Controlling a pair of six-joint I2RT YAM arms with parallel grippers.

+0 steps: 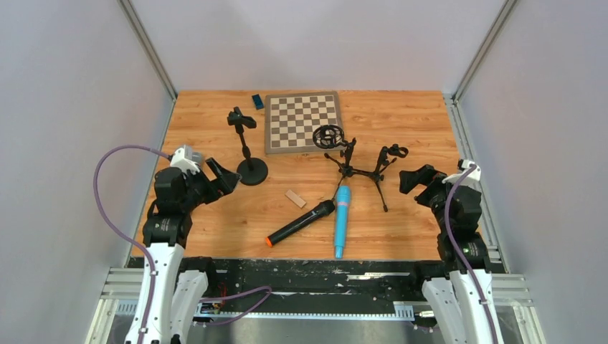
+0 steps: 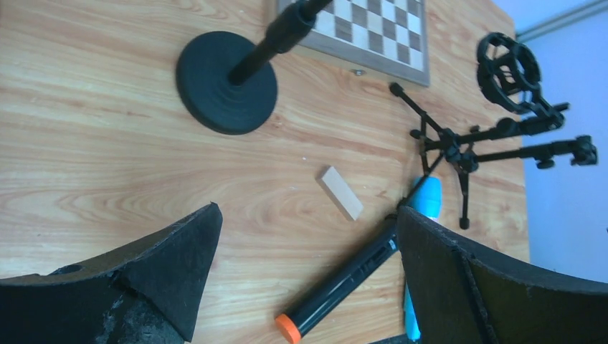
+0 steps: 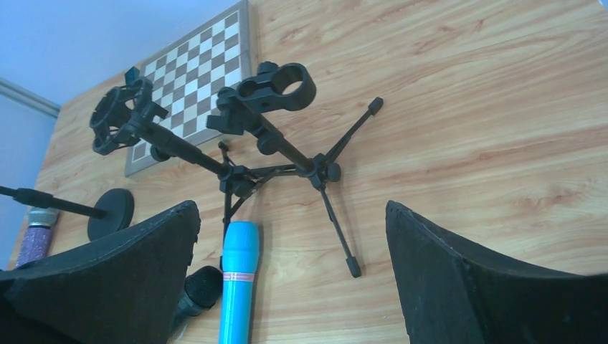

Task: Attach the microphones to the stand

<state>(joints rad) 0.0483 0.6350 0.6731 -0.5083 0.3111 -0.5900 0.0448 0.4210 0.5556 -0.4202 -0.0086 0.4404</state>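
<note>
Logging: your left gripper (image 1: 226, 176) and right gripper (image 1: 414, 179) hang wide and empty by the table's (image 1: 416, 115) side edges; black microphone (image 1: 301, 223) and light blue microphone (image 1: 341, 221) lie flat toward the near edge, heads beside the tripod stand (image 1: 358, 170), likely reachable by either arm.

- Wooden table (image 1: 416, 129).
- Chessboard (image 1: 303, 122) at the far middle, with a small blue block (image 1: 257, 101) by its far-left corner.
- Round-base stand (image 1: 252, 171) to the left.
- Ring-mount tripod stand (image 1: 348, 170) and clip tripod stand (image 1: 378, 174) to the right.
- Wooden block (image 1: 295, 198), black microphone (image 1: 301, 223) and light blue microphone (image 1: 341, 221) lie nearer the front.
</note>
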